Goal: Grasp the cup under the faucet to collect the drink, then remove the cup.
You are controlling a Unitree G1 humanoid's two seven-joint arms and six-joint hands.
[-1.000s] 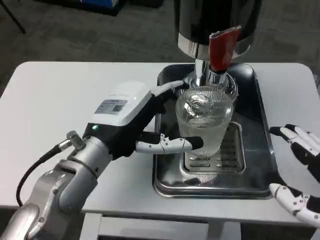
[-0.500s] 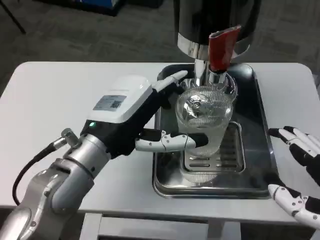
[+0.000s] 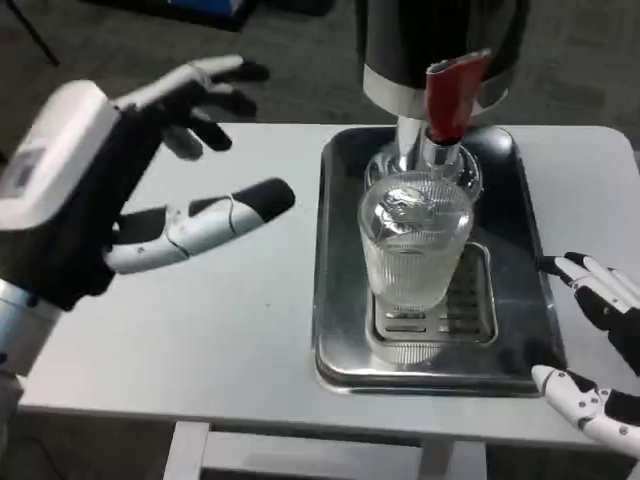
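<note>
Your left hand [image 3: 120, 190] is up at the picture's left, raised over the table [image 3: 230, 330], fingers spread apart, thumb pointing right toward the tray [image 3: 335, 300], holding nothing. Its forearm is cut off by the left edge. Your right hand [image 3: 600, 350] sits at the lower right by the tray's corner, fingers apart, mostly cropped by the frame edge. The cup [image 3: 413, 250] stands upright on the tray's drain grate, right under the faucet [image 3: 432, 150] with its red lever [image 3: 447, 95]. Cup is well apart from the left hand, near the right one, touched by neither. Can't tell the fill level through the ribbed glass.
</note>
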